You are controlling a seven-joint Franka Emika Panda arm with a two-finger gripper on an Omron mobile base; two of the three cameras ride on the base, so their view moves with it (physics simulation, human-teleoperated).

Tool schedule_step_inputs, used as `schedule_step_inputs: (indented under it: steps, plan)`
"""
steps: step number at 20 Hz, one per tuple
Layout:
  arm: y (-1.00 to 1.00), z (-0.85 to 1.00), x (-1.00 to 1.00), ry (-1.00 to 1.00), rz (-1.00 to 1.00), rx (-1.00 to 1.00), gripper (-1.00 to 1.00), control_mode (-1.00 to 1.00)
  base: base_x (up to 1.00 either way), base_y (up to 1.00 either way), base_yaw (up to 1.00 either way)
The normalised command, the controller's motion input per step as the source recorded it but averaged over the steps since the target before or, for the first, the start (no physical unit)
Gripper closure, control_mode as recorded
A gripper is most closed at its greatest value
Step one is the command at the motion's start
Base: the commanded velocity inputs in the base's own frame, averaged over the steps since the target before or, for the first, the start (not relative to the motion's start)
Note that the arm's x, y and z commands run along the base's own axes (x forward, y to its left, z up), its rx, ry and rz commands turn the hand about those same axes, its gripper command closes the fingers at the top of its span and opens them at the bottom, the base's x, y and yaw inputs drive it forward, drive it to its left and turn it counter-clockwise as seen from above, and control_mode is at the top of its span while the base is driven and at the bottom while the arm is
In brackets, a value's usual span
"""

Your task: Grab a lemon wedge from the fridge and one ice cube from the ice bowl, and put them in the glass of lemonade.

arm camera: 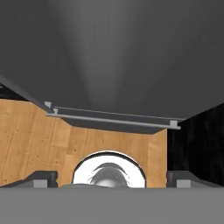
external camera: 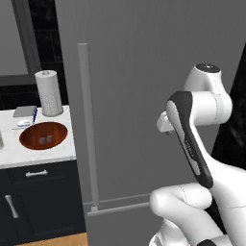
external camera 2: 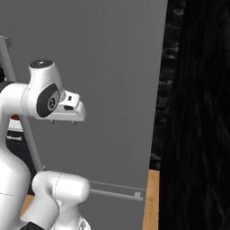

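The fridge (external camera: 144, 72) is a tall matte grey cabinet, shut, with a long vertical bar handle (external camera: 87, 125). Its door (external camera 2: 112, 81) stands right in front of my arm. My gripper (external camera 2: 63, 122) hangs close before the door and points down. The hand view shows its fingertips (arm camera: 41, 178) spread wide with nothing between them, so it is open. Below them are the fridge's lower edge and a horizontal bar (arm camera: 113, 120). The ice bowl (external camera: 29, 139), reddish-brown, sits on the white counter at the left with ice cubes (external camera: 45, 139) inside. The lemon wedge is hidden, and the glass of lemonade is only partly in view.
A paper towel roll (external camera: 49, 93) and a flat grey pad (external camera: 25, 112) stand behind the bowl. Dark drawers (external camera: 38, 192) sit under the counter (external camera: 62, 151). There is wooden floor (arm camera: 30, 140) below and a black wall (external camera 2: 202, 134) right of the fridge.
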Motion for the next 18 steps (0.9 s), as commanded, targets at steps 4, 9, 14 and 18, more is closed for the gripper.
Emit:
schedule_step_inputs:
  steps: [4,9,14,18]
  plan:
    - [0.00,0.00,0.00,0.00,0.00,0.00,-1.00,-1.00,0.00,0.00,0.00]
    - [0.09,0.00,-0.06,-0.02,0.00,-0.01,-1.00,-1.00,0.00,0.00,0.00]
    - [0.00,0.00,0.00,0.00,0.00,0.00,-1.00,1.00,-0.45,0.95,0.00]
    - [0.00,0.00,0.00,0.00,0.00,0.00,-1.00,1.00,-0.11,1.00,0.00]
